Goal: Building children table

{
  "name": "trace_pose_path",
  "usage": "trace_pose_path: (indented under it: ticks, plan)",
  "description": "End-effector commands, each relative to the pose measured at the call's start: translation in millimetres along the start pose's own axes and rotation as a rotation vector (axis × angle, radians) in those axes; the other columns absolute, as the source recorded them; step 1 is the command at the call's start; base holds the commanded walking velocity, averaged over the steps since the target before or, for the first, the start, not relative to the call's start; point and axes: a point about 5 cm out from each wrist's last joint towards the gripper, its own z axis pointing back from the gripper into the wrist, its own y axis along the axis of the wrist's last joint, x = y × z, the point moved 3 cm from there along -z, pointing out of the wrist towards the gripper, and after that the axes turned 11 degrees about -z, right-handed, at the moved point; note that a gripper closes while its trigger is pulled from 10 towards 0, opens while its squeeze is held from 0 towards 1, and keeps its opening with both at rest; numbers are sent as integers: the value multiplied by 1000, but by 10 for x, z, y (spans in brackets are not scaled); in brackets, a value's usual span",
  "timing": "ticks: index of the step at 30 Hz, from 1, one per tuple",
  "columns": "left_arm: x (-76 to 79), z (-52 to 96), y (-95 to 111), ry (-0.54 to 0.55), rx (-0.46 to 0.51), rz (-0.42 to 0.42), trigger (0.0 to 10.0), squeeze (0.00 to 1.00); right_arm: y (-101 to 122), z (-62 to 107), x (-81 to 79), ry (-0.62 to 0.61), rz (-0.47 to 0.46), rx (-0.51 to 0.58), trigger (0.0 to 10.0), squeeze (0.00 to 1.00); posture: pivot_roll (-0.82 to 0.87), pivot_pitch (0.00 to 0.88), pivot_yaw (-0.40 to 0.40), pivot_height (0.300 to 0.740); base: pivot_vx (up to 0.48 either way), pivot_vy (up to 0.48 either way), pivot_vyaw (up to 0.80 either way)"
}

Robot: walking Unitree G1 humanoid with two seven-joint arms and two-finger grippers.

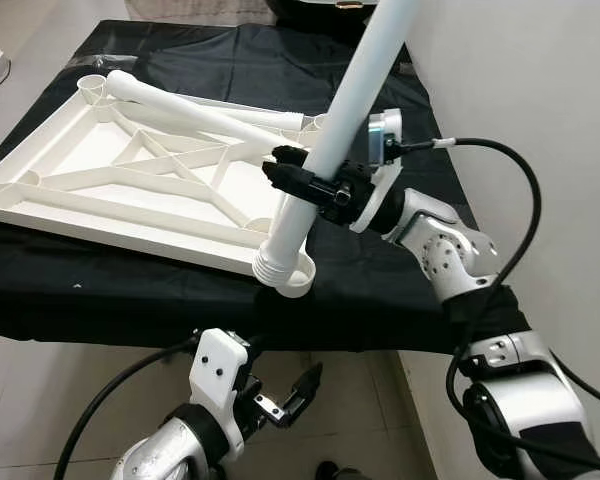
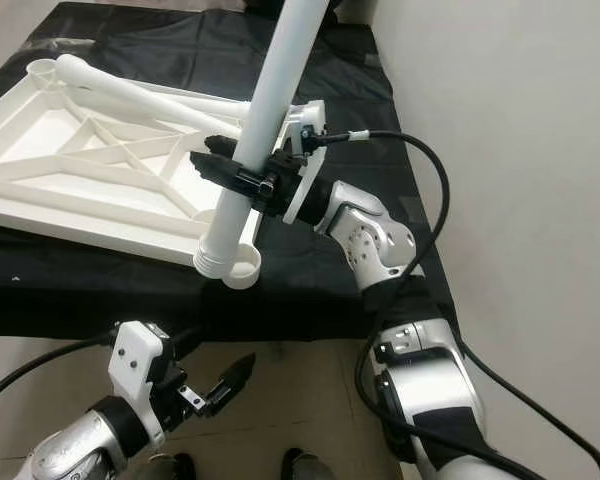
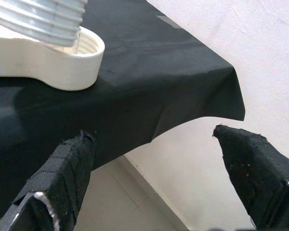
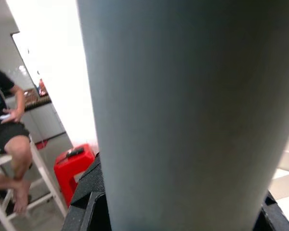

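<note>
The white children's tabletop [image 1: 70,200] lies upside down on a black cloth. My right gripper [image 1: 300,180] is shut on a long white table leg [image 1: 350,110], holding it tilted. The leg's threaded end [image 1: 275,262] rests at the round corner socket [image 1: 302,282] nearest me, seemingly not seated straight. In the left wrist view the threaded end [image 3: 43,19] sits at the socket's rim [image 3: 62,72]. My left gripper [image 1: 290,397] hangs open in front of the table's front edge, holding nothing. A second white leg [image 1: 200,108] lies across the tabletop's ribs.
The black cloth [image 1: 380,290] drapes over the front edge and the right corner. A pale wall [image 1: 540,80] stands close on the right. Tiled floor [image 1: 40,400] lies below. In the right wrist view a person [image 4: 5,125] sits on a stool beside a red box [image 4: 72,161].
</note>
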Motion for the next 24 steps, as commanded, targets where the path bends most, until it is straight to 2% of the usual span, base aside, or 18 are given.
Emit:
trace_pose_path:
  ticks: [1,13,18,24]
  plan:
    - [56,18,1,-16,6,11,10000,0,-11,-35,-2,11,30,-22,10000,0,91,162,-84,740,0,0,0]
    - [109,40,0,-26,6,22,10000,0,-78,10,91,4,68,-98,10000,0,91,180,-89,740,0,0,0]
    - [132,66,-11,-29,-1,32,10000,0,-111,64,106,49,115,-170,10000,0,95,187,-89,740,0,0,0]
    - [195,111,-4,-37,-10,40,10000,0,-128,42,176,42,154,-215,10000,0,105,212,-86,740,0,0,0]
